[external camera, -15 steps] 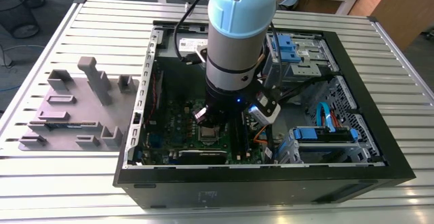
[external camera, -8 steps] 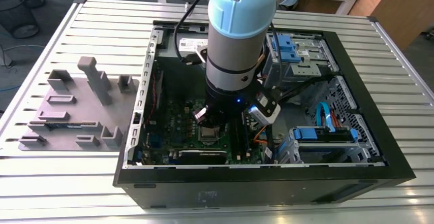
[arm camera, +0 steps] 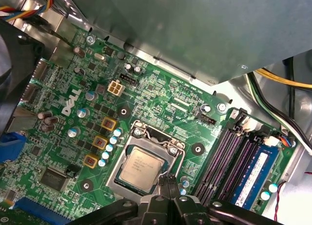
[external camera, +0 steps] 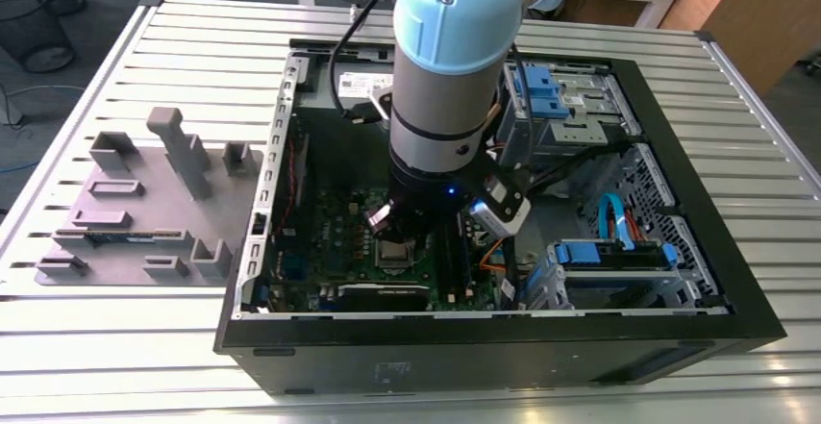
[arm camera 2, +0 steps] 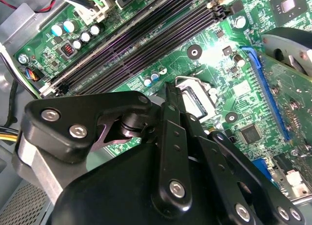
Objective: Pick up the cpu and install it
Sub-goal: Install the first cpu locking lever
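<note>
The cpu (arm camera: 141, 169), a small square chip with a dull silver top, lies flat in the motherboard socket, with the metal socket frame (arm camera: 146, 135) around it. In the exterior view the cpu (external camera: 394, 251) shows just below the arm's tip, inside the open computer case. My gripper (arm camera: 167, 180) hangs low over the socket edge nearest the memory slots, its two thin black fingers pressed together with nothing between them. In the second wrist view the gripper (arm camera 2: 170, 100) ends beside the socket frame (arm camera 2: 187, 80), and its body hides most of the socket.
Black memory slots (arm camera: 219, 156) and a blue memory stick (arm camera: 253, 176) run beside the socket. A grey metal box (arm camera: 170, 30) overhangs the board. Case walls (external camera: 487, 333), blue drive bays (external camera: 564, 97) and cables (external camera: 616, 217) crowd the arm. A grey fixture tray (external camera: 141, 203) lies outside the case.
</note>
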`<control>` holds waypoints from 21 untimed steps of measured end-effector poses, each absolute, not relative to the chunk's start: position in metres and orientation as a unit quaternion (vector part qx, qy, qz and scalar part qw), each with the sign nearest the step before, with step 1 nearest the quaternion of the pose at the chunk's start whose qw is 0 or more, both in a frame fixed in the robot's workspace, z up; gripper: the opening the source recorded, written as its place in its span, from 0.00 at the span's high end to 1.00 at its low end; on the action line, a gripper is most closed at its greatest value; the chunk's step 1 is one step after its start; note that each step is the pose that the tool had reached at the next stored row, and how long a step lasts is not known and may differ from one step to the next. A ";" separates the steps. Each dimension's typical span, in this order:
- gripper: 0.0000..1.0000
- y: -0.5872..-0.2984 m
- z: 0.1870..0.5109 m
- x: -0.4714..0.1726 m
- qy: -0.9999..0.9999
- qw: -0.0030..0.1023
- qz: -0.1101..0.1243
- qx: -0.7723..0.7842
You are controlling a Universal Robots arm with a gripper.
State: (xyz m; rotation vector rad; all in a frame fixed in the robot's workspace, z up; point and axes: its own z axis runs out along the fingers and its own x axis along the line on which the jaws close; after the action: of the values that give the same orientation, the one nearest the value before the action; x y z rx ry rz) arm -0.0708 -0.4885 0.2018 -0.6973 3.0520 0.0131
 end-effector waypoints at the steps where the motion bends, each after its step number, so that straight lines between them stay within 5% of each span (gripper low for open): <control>1: 0.89 -0.489 0.201 -0.071 0.975 0.005 0.004 -0.223; 21: 0.89 -0.493 0.195 -0.067 0.975 0.005 0.004 -0.220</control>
State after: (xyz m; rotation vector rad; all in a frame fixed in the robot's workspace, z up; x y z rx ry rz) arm -0.0671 -0.4934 0.1947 -0.6900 3.0538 0.0129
